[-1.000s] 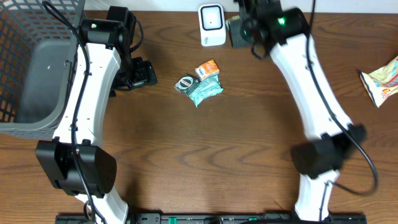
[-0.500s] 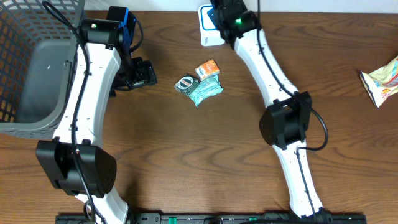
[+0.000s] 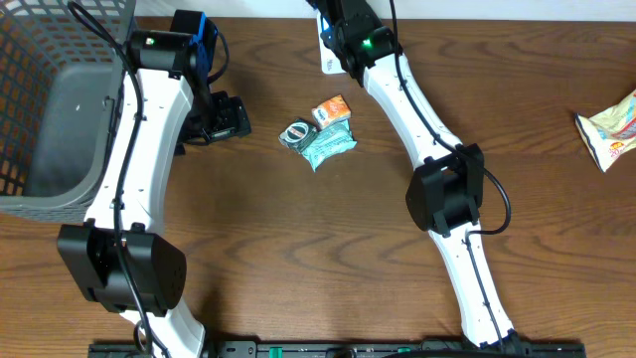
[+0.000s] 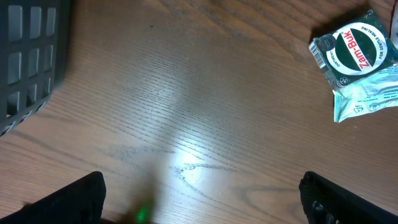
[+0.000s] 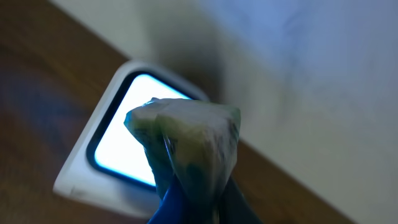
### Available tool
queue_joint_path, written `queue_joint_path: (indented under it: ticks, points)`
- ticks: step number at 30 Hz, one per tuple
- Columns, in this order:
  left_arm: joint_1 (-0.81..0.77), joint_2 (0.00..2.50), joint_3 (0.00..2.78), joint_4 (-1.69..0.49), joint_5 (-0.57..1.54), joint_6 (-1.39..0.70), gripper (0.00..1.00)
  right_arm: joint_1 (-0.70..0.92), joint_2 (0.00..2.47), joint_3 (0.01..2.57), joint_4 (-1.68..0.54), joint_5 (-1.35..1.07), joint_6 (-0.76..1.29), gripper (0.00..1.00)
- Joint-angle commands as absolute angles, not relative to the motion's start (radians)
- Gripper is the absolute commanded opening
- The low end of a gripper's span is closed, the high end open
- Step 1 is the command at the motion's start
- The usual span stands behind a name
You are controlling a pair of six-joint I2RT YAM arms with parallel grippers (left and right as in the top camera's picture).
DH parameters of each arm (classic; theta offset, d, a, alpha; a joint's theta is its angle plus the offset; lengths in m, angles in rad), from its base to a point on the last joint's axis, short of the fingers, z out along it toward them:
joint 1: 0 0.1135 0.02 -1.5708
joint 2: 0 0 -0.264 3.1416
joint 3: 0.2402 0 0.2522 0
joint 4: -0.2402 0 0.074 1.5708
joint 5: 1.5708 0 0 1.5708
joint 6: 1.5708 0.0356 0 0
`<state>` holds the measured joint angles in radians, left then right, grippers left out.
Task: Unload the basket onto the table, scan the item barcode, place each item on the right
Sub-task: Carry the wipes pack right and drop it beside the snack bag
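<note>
Greenish crinkled packet [image 5: 186,134] pinched at its lower end by right gripper [image 5: 199,202], jaws clamped tight on the plastic. Packet stands upright above the fingertips, directly in front of the white scanner [image 5: 78,180]; it overlaps the right part of the lit window. Touching the window or just off it: cannot tell. Overhead: right arm stretched to the table's far edge, covering most of the scanner there.

Left gripper [image 4: 202,202] spread wide, nothing between its fingers [image 4: 68,199], hovering over bare wood table [image 4: 186,93]. Zam-Buk packet [image 4: 354,53] lies ahead, well apart, beside an orange box [image 3: 331,109]. Grey basket [image 3: 60,109] at far left.
</note>
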<state>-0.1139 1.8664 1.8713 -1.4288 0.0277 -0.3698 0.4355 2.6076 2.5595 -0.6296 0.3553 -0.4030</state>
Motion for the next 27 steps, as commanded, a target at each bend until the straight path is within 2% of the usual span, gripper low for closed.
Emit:
queue_joint_path:
  ticks: [1,5,9,14,20,21,23,25,26,27]
  points:
    - [-0.113,1.850,1.869,-1.431,0.030,-0.376,0.98,0.402,2.563,2.583,-0.697,0.350,-0.336,0.01]
    - [-0.113,1.850,1.869,-1.431,0.030,-0.376,0.98,0.327,2.509,2.583,-0.809,0.401,-0.303,0.01]
    - [-0.113,1.850,1.869,-1.431,0.030,-0.376,0.98,0.206,2.461,2.583,-0.942,0.472,-0.131,0.01]
    - [-0.113,1.850,1.869,-1.431,0.030,-0.376,0.97,0.025,2.450,2.582,-1.142,0.472,0.037,0.01]
    - [-0.113,1.850,1.869,-1.431,0.030,-0.376,0.97,-0.168,2.454,2.582,-1.296,0.458,0.121,0.02]
    - [-0.113,1.850,1.869,-1.431,0.030,-0.376,0.98,-0.192,2.454,2.582,-1.307,0.453,0.123,0.08]
    - [-0.113,1.850,1.869,-1.431,0.030,-0.376,0.98,-0.239,2.454,2.582,-1.328,0.431,0.123,0.29]
    - [-0.113,1.850,1.869,-1.431,0.030,-0.376,0.98,-0.282,2.455,2.582,-1.343,0.391,0.125,0.27]
    - [-0.113,1.850,1.869,-1.431,0.030,-0.376,0.98,-0.299,2.455,2.582,-1.349,0.370,0.129,0.34]
    - [-0.113,1.850,1.869,-1.431,0.030,-0.376,0.98,-0.315,2.455,2.582,-1.356,0.342,0.139,0.57]
